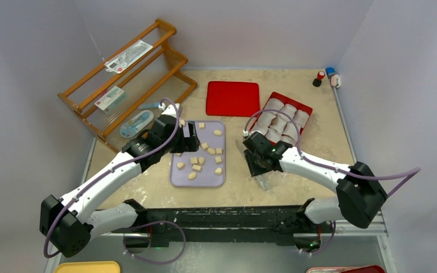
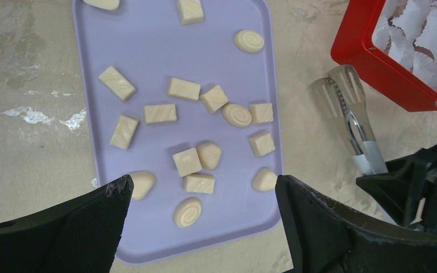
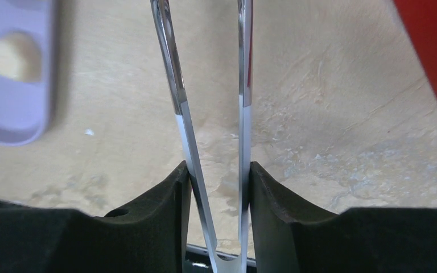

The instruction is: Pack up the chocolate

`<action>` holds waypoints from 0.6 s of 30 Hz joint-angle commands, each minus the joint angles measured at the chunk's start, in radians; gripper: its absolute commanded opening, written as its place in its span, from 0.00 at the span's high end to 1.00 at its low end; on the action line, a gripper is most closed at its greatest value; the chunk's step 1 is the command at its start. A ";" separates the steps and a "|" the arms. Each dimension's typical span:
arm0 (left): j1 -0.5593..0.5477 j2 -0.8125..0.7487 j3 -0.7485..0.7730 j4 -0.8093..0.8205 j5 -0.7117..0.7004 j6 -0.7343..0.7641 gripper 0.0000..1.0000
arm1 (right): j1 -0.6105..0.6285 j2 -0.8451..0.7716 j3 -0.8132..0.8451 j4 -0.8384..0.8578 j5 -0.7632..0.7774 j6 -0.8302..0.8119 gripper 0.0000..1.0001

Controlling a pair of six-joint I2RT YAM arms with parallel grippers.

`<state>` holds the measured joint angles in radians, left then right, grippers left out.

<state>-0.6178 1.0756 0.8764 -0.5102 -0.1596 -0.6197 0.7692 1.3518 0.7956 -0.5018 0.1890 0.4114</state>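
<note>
Several pale tan chocolate pieces (image 1: pixel 196 165) lie loose on a lavender tray (image 1: pixel 173 176). My left gripper (image 1: pixel 185 138) hovers over the tray's far left part, open and empty; in the left wrist view its fingers (image 2: pixel 62 227) straddle the tray's (image 2: pixel 148 45) near end above the chocolates (image 2: pixel 186 161). My right gripper (image 1: pixel 256 156) is shut on metal tongs (image 3: pixel 176 96), between the tray and a red box (image 1: pixel 304 108) of white paper cups (image 1: pixel 284 119). The tong tips (image 2: pixel 336 91) point towards the box (image 2: pixel 370 62) and hold nothing.
A flat red lid (image 1: pixel 233 98) lies behind the tray. A wooden rack (image 1: pixel 125 74) with packets stands at the back left, a blue-green packet (image 1: pixel 136 122) in front of it. Small items (image 1: pixel 327 77) sit at the back right corner.
</note>
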 commanded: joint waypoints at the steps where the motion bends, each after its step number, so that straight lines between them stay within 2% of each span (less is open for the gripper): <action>1: -0.005 -0.013 0.016 -0.015 -0.038 -0.050 0.05 | 0.022 -0.027 0.134 -0.110 -0.017 -0.052 0.62; 11: -0.007 -0.022 0.020 -0.036 -0.070 -0.086 0.05 | 0.064 -0.011 0.231 -0.216 -0.076 -0.066 0.64; 18: -0.006 -0.012 0.041 -0.070 -0.099 -0.093 0.05 | 0.160 0.062 0.324 -0.285 -0.087 -0.070 0.63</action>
<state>-0.6178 1.0752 0.8768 -0.5648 -0.2234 -0.6956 0.8799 1.3769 1.0355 -0.7261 0.1223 0.3565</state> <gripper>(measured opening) 0.948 0.389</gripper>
